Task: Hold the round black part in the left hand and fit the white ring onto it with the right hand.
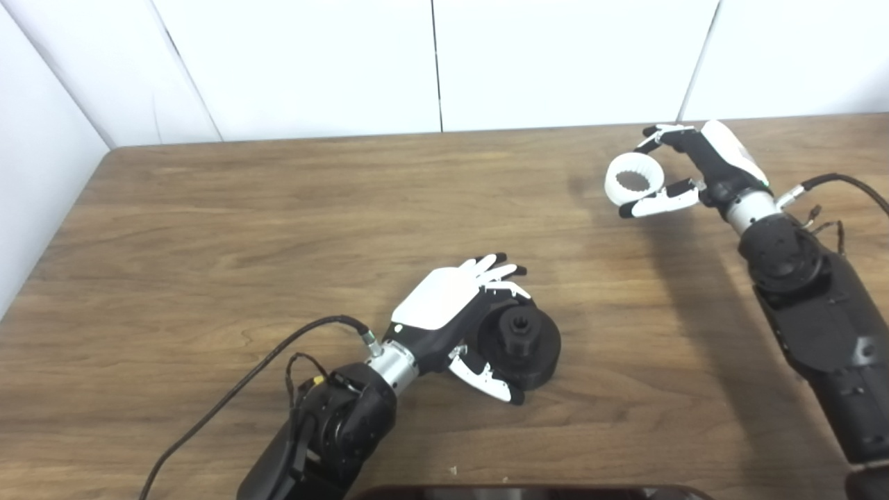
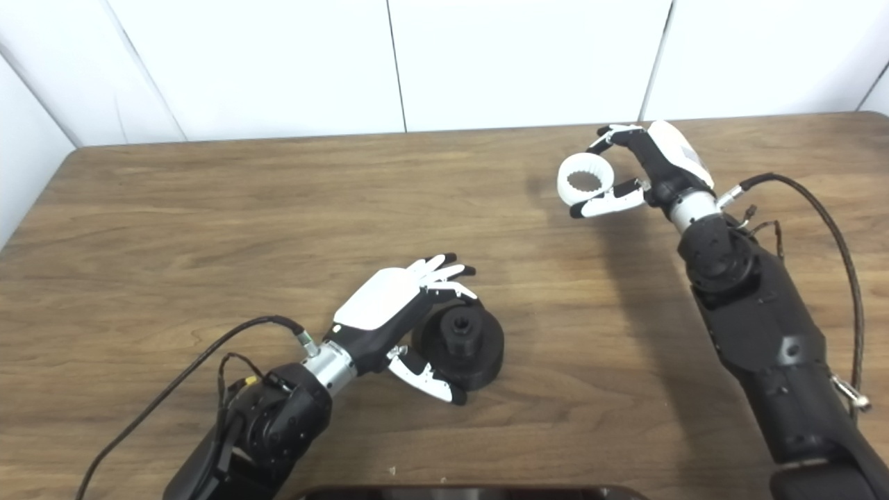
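Round black part (image 1: 521, 342) with raised hexagonal-holed hub, on the bench (image 1: 208, 243), cupped between left hand (image 1: 455, 316) fingers and thumb, toothed white ring (image 1: 633, 180) pinched in raised right hand (image 1: 684, 173)

Both arms are matte black, built of thick rounded segments with a bulbous joint behind each wrist. A short silver metal cuff joins each forearm to its hand. The left hand (image 1: 451, 312) has a smooth white back plate over a black palm, with white fingers tipped in black. The right hand (image 1: 701, 173) has the same colouring. A black cable with a metal plug enters each wrist, beside thinner loose wires.
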### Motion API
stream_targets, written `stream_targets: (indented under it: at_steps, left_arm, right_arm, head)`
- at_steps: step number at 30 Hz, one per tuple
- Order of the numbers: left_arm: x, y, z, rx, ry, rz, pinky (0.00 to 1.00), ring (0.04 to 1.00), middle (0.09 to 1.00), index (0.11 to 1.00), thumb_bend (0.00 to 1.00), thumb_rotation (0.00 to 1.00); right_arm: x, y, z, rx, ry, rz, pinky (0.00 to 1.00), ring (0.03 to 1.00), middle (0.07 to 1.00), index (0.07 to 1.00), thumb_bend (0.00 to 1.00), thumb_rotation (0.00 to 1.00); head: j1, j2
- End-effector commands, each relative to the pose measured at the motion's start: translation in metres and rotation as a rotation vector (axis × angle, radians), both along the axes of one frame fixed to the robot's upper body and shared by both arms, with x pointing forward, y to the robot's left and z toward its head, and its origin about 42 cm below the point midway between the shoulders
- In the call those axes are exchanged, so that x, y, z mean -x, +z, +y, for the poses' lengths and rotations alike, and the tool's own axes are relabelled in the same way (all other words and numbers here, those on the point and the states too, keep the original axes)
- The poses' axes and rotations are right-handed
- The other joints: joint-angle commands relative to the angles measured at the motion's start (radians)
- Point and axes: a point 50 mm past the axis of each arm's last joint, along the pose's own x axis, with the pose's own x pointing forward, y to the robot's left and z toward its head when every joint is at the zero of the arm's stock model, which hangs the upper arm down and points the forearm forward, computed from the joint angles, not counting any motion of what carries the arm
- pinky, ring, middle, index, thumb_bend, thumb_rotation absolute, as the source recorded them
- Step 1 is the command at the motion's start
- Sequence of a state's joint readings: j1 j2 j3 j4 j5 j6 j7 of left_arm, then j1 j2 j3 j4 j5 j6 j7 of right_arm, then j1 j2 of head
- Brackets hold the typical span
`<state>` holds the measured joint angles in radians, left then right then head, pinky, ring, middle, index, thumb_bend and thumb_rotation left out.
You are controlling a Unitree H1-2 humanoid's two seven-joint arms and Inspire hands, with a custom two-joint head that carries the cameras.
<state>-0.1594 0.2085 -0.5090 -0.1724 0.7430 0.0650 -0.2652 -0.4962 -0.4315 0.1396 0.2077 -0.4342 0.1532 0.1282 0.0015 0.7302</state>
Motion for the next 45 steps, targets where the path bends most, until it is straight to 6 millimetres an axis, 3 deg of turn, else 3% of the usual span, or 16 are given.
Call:
stream_targets:
  at_steps: [1,11,22,30,45]
  left_arm:
    - [0.004,-0.015,-0.004,-0.067,-0.02,0.032,0.99,1.0,0.933,0.6,0.91,0.23]
    - [0.003,-0.016,-0.002,-0.068,-0.022,0.034,0.98,1.0,0.935,0.598,0.91,0.23]
    - [0.004,-0.015,-0.001,-0.066,-0.022,0.042,0.99,1.0,0.934,0.6,0.91,0.23]
    - [0.004,-0.016,-0.001,-0.074,-0.025,0.042,0.99,1.0,0.933,0.6,0.91,0.22]
    - [0.005,-0.014,0.003,-0.068,-0.021,0.043,0.99,1.0,0.933,0.597,0.91,0.23]
  right_arm:
    - [0.002,0.033,-0.001,-0.01,0.022,-0.075,0.91,0.941,0.862,0.49,0.52,0.15]
    - [0.048,0.041,0.017,-0.009,0.099,-0.066,0.96,0.965,0.861,0.491,0.52,0.15]
    - [0.092,0.044,0.04,-0.025,0.183,-0.068,0.89,0.955,0.86,0.491,0.52,0.15]
    - [0.124,0.044,0.057,-0.064,0.229,-0.058,0.9,0.958,0.864,0.49,0.52,0.15]
    - [0.148,0.038,0.071,-0.059,0.289,-0.016,0.91,0.949,0.865,0.491,0.52,0.15]
  head:
    - [0.001,0.0]
    - [-0.004,0.006]
    - [0.002,0.016]
    - [0.004,0.02]
    - [0.009,0.031]
